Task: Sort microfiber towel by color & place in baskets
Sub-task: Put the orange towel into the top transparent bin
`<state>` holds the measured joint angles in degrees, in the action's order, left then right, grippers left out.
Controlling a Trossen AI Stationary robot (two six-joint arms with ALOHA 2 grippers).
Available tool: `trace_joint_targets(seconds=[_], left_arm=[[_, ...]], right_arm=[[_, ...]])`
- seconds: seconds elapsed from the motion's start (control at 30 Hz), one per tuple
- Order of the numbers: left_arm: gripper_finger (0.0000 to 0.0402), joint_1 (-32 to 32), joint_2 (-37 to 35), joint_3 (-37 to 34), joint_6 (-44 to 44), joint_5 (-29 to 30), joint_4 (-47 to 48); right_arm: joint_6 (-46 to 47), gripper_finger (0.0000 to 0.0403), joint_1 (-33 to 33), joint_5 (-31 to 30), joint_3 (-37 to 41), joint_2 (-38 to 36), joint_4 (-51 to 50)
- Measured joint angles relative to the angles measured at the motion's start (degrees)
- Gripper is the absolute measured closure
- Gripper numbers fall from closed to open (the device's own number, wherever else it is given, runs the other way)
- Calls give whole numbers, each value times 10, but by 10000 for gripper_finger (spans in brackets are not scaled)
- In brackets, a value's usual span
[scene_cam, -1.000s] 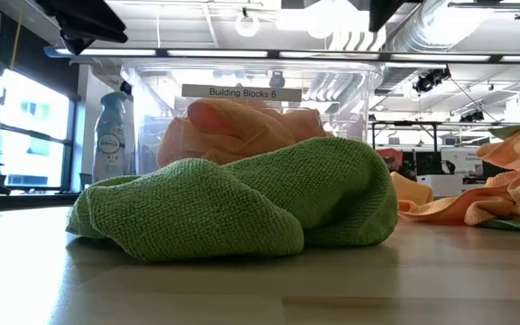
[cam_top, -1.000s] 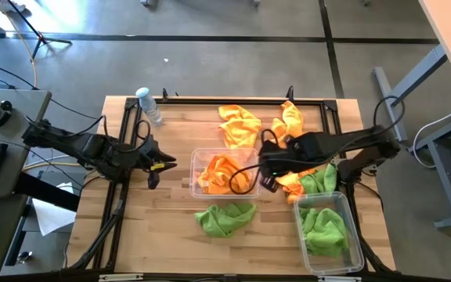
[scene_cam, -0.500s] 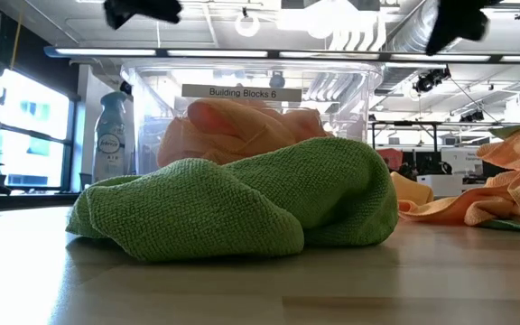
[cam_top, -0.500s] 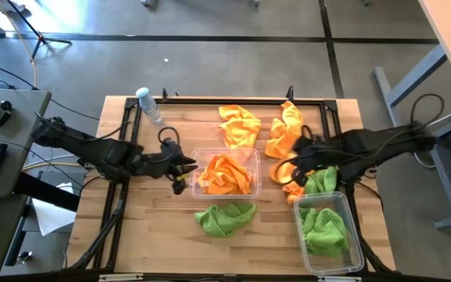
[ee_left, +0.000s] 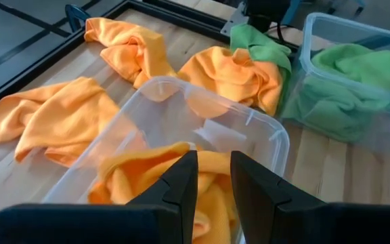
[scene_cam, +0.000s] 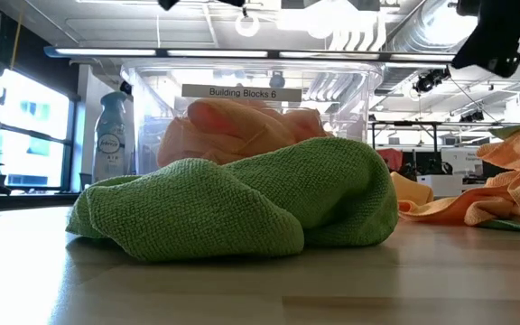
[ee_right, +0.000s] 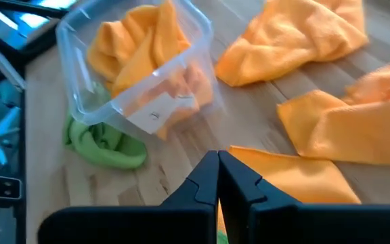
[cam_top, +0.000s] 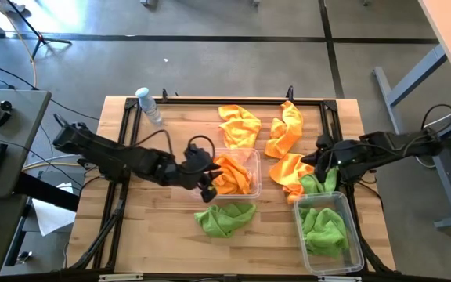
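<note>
The left hand (cam_top: 207,186) is held slightly parted and empty over the middle tub (cam_top: 250,154), where an orange towel (cam_top: 229,174) lies. The right hand (cam_top: 319,162) is clenched, holding nothing, near loose orange towels (cam_top: 290,169). Green towels (cam_top: 324,229) are kept in the second tub (cam_top: 353,229).

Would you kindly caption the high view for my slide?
Left pincer over the orange-towel basket; right pincer shut, beside loose orange towels.
</note>
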<state>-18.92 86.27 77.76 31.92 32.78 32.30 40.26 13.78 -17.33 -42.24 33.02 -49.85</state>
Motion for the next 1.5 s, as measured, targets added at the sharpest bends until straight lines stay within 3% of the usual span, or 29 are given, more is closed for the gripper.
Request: trace_joint_targets(seconds=[0.27, 0.37, 0.57, 0.9, 1.1, 1.27, 1.5], left_arm=[[326, 16, 32, 28, 0, -7, 2], [326, 40, 27, 28, -11, -41, 15], [331, 136, 19, 29, -74, -140, 53], [337, 369, 16, 28, -322, -313, 64], [337, 471, 36, 29, -467, -413, 36], [337, 515, 93, 63, -540, -417, 59], [337, 528, 218, 189, -583, -412, 147]], right_arm=[[-17, 403, 0, 38, 107, -14, 175], [-17, 403, 0, 40, 132, -12, 229], [-16, 403, 0, 22, 141, -12, 234], [59, 403, 0, -90, 141, -12, 236], [120, 403, 0, -157, 141, -12, 236], [152, 402, 0, -214, 141, -12, 240], [188, 402, 0, -258, 140, -12, 240]])
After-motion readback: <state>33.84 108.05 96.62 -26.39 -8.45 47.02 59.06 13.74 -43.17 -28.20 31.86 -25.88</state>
